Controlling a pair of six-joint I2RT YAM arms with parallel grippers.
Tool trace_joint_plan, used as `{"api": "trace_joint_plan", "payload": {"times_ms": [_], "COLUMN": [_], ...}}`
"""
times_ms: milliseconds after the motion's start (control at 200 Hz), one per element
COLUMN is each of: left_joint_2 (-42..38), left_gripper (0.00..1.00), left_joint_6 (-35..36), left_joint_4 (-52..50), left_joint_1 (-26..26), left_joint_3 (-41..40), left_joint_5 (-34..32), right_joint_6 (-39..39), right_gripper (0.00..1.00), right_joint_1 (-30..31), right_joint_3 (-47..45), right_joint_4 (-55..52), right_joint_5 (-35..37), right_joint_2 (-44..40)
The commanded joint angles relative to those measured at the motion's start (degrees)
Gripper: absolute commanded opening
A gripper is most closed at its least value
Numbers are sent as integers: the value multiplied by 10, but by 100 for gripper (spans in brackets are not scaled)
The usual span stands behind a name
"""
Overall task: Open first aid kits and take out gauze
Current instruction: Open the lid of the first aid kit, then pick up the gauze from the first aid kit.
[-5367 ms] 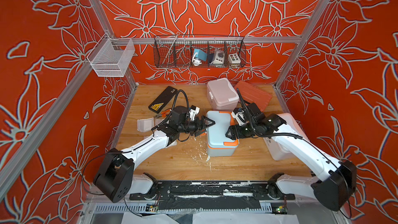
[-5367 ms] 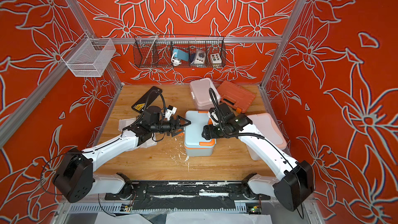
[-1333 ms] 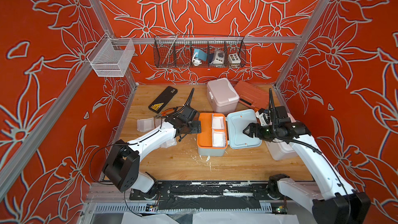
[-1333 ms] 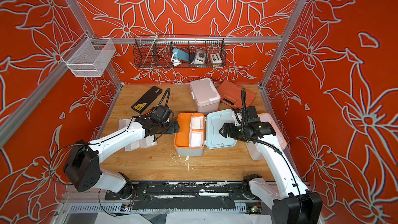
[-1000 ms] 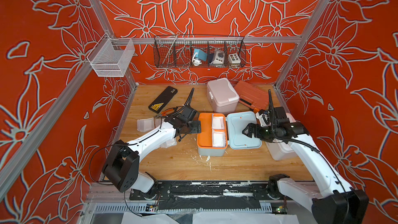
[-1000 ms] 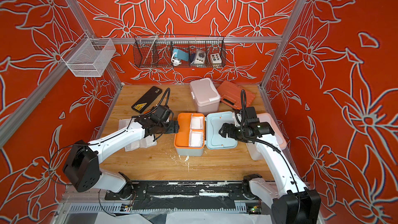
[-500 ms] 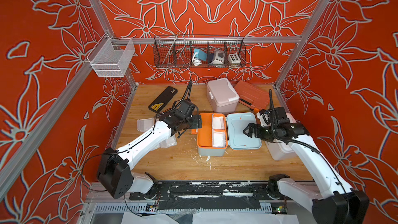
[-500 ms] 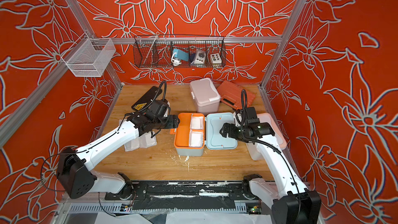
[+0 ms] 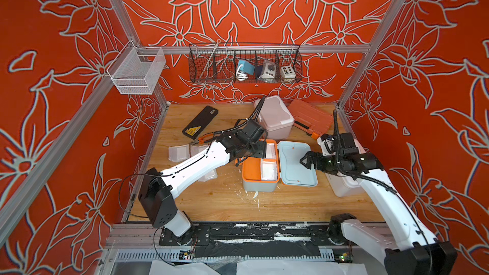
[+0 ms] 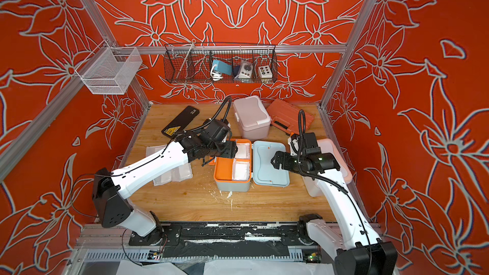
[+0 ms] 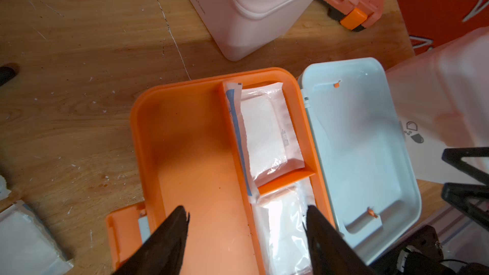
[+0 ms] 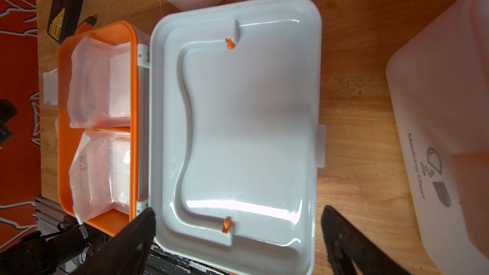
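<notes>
Left hand (image 11: 246, 210) hovers over the open pale blue-grey plastic first aid kit (image 9: 258, 187), jaws moderately apart and empty. One finger hangs above the bare orange compartment, the other above a white gauze pad in a clear wrapper (image 11: 280, 220). A second wrapped gauze pad (image 11: 264, 130) sits in the pocket toward 12 o'clock.

The danger is that the tray's orange divider lies between those fingers, so a straight drop could pinch plastic wall, not gauze, and tug the tray up. The slick wrapper may also slip.

There is room at 9 o'clock in the bare compartment. It's tight at 3 o'clock, where the pad crowds the hinge-side rim. The right hand (image 12: 238, 210), spread wide and holding nothing, hangs over the flat-lying blue-grey lid (image 9: 296, 162), so the arms are close. The dusty pink plastic case (image 9: 275, 120) blocks 12 o'clock; the wooden counter (image 9: 225, 205) at 6 o'clock lies free.
</notes>
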Motion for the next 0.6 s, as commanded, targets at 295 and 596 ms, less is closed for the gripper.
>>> {"api": "trace_joint_plan", "payload": {"times_ms": [295,596], "left_joint_2": [85,136], "left_gripper": [55,43], "left_joint_6": [6,10], "left_joint_4": [-63,-82], "left_joint_1": [-31,-31], "left_joint_3": [82,118], "left_joint_5": [-43,-67], "right_joint_6": [4,3], "right_gripper": [98,98], "right_joint_1": [-4,-4], "right_joint_3": [-11,-14], "right_joint_4": [10,14], "right_joint_5": [-5,-10], "right_joint_2": [-11,-11]}}
